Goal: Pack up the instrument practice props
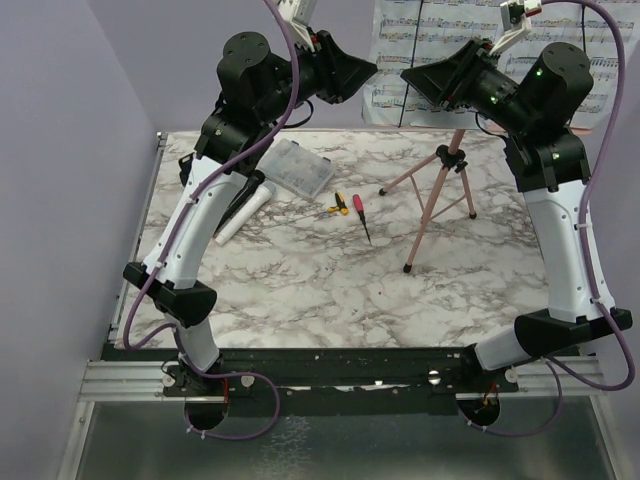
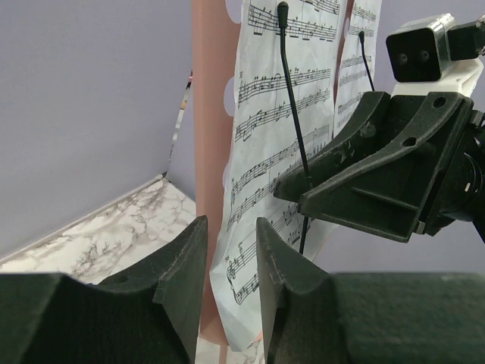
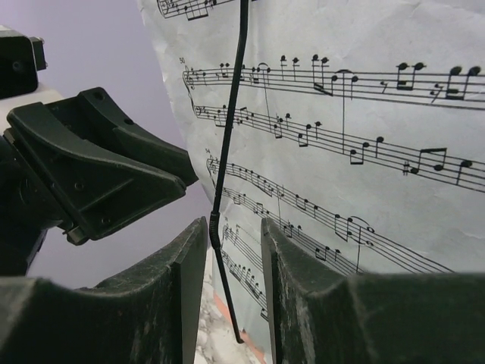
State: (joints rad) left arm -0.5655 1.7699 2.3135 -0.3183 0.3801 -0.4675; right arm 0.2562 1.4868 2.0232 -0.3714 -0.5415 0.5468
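Observation:
White sheet-music pages [image 1: 440, 45] stand on the desk of the pink tripod [image 1: 440, 185] at the table's back. A thin black wire arm [image 3: 221, 182] holds them down. Both grippers are raised in front of the pages, tips almost facing. My left gripper [image 2: 231, 227] is open, and the lower left corner of a page [image 2: 242, 258] and the pink desk [image 2: 212, 114] show through its narrow gap. My right gripper [image 3: 235, 227] is open too, the black wire arm standing between its jaws near the left finger. A pale microphone [image 1: 243, 212] lies on the table, partly behind my left arm.
A clear compartment box [image 1: 297, 166] lies at the back left of the marble table [image 1: 300, 280]. A yellow screwdriver [image 1: 339, 204] and a red one [image 1: 359, 210] lie near the middle. The tripod's legs spread over the back right. A purple wall stands close behind the pages.

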